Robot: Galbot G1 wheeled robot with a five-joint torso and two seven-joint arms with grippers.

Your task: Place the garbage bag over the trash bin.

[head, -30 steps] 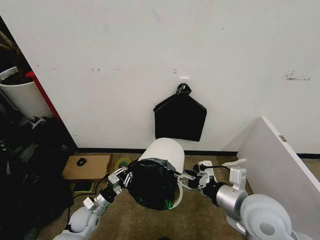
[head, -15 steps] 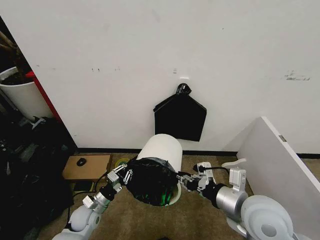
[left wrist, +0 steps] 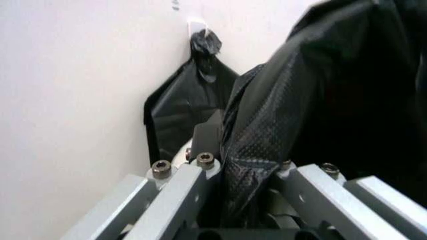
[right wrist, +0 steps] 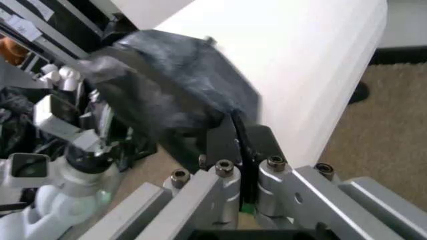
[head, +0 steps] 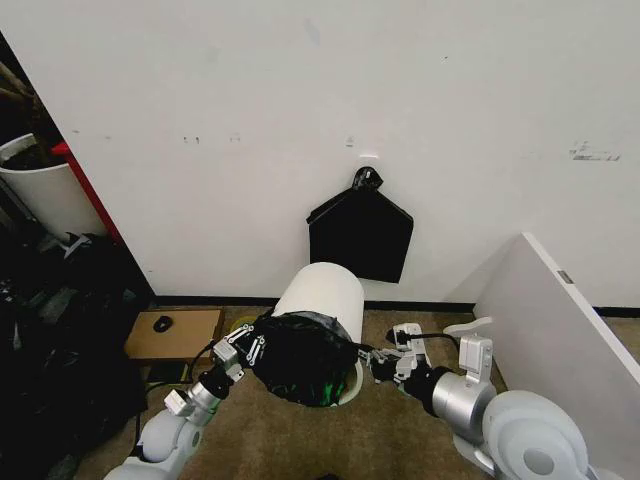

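Setting: white wall (head: 450, 110) behind, brown carpet (head: 380, 440) underfoot, white panel (head: 570, 320) leaning at the right.
Trash bin: round white trash bin (head: 325, 290) on the carpet near the wall, tilted toward the robot, mouth facing the head camera.
Garbage bag: glossy black garbage bag (head: 300, 355) stretched over the bin mouth, wrinkled, rim partly covered; a sliver of white rim exposed at the lower right.
Left gripper: left gripper (head: 245, 350) at the bag's left edge; in the left wrist view, jaws pinching a fold of the black film (left wrist: 253, 150).
Right gripper: right gripper (head: 375, 362) at the bag's right edge beside the bin wall; in the right wrist view, jaws pressed together on a thin strip of bag (right wrist: 233, 132).
Other items: flat black bundle (head: 360, 235) hanging on the wall above the bin, wooden board (head: 175, 335) on the floor at the left; not part of the task.
Step in hand: judged as drawing the bag opening down past the rim.
Technique: keep both pinches firm and level; pull both sides evenly along the bin wall; maintain outward tension to hold the mouth open; avoid sharp tugs, likely to tear thin film or tip the bin further.
Risk: uneven pull, likely to slip the bag off the uncovered rim section.
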